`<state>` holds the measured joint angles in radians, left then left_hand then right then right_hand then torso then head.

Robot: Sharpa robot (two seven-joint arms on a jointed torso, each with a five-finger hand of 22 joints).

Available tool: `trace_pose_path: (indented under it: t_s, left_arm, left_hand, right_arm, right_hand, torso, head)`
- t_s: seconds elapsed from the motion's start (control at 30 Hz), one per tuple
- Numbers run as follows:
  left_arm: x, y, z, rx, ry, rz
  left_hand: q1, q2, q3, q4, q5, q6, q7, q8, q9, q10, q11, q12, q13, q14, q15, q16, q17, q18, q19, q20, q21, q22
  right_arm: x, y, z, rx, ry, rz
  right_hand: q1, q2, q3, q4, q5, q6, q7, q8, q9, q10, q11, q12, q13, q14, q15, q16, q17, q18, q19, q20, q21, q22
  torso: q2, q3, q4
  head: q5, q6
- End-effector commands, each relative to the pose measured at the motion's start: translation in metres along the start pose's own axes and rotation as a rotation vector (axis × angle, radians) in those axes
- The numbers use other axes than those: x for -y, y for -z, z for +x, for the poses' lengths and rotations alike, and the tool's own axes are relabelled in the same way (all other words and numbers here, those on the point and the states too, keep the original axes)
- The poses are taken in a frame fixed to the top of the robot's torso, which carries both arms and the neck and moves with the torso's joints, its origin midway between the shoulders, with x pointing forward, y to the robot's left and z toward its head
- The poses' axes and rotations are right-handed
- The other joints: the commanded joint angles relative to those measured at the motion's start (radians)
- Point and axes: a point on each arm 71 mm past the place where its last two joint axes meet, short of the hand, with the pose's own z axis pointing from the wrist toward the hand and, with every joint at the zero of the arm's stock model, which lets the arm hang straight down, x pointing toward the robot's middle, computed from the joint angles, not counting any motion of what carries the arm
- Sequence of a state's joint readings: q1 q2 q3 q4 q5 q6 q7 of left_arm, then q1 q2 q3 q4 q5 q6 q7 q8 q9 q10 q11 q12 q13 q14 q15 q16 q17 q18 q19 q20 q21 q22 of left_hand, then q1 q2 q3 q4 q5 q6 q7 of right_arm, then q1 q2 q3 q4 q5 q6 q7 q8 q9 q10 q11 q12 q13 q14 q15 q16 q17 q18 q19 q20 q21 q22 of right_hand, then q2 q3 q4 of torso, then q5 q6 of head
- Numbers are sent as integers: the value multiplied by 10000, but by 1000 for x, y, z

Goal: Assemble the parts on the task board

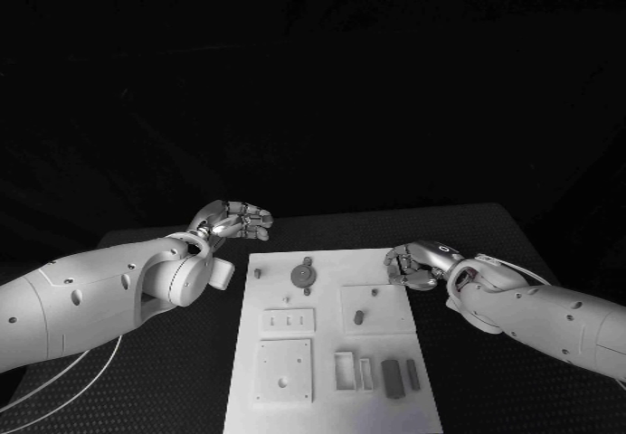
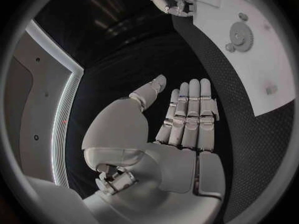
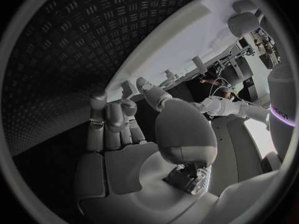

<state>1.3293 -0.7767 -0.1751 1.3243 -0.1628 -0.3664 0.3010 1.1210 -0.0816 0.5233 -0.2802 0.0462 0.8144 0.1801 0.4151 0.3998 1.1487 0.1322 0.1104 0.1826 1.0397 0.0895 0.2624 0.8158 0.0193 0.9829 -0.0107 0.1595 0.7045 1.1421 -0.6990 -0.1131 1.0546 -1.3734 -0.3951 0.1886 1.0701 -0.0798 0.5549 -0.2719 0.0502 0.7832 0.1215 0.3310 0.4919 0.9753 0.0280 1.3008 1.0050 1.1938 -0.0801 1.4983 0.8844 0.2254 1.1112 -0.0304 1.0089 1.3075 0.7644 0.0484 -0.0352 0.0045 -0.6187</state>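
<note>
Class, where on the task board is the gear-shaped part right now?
In the head view, the gear-shaped part sits near the task board's far end, toward its left, between both hands and touched by neither.

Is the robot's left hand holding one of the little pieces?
No, the left hand holds nothing; its fingers are stretched out flat above the black table, beside the white board.

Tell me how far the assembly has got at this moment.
Early stage, apparently. Done: a gear already sits on the task board, though whether it is finally seated is unclear. In hand: nothing; the left hand hovers beside the board's far left corner, the right hand at its far right edge. Left: loose grey parts lie at the near end.
</note>
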Motion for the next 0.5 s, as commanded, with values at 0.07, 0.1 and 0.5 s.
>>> trace_pose_path:
  t_s: [0.07, 0.1, 0.5]
  left_arm:
    - [2, 0, 3, -161, 54, 87]
    - [2, 0, 3, -162, 55, 88]
    - [1, 0, 4, -171, 154, 18]
  left_hand:
    - [-50, 16, -27, -16, 42, -48, 49, -30, 10, -41, 11, -49, 10, 61, 11, -53, 12, 168, 52, 15, -45, 12]
    - [-50, 16, -27, -16, 42, -48, 49, -30, 11, -41, 11, -49, 10, 61, 10, -53, 12, 168, 52, 15, -45, 12]
    - [-50, 21, -24, -16, 42, -49, 50, -33, 13, -39, 11, -52, 12, 63, 11, -57, 16, 167, 53, 16, -48, 13]
  right_arm:
    - [0, 0, 3, -212, 177, 3]
    - [0, 0, 3, -234, 209, 17]
    - [0, -1, 3, -245, 340, 18]
  right_hand:
    - [-21, 118, 14, -67, 2, 1848, 3, 73, 19, -352, -142, 40, -22, -7, -88, 53, 18, 364, 40, -67, 56, 179]
    - [-27, 131, 14, -64, 2, 1869, -6, 81, 27, -345, -150, 39, -25, -1, -95, 54, 24, 364, 42, -68, 56, 178]
    - [-41, 221, 29, -59, 2, 1964, -47, 118, 65, -318, -188, 31, -41, 5, -129, 50, 14, 364, 43, -72, 55, 177]
  torso:
    - [8, 4, 4]
    - [10, 4, 6]
    - [8, 2, 5]
  head:
    - [15, -10]
    - [15, -6]
    - [22, -88]
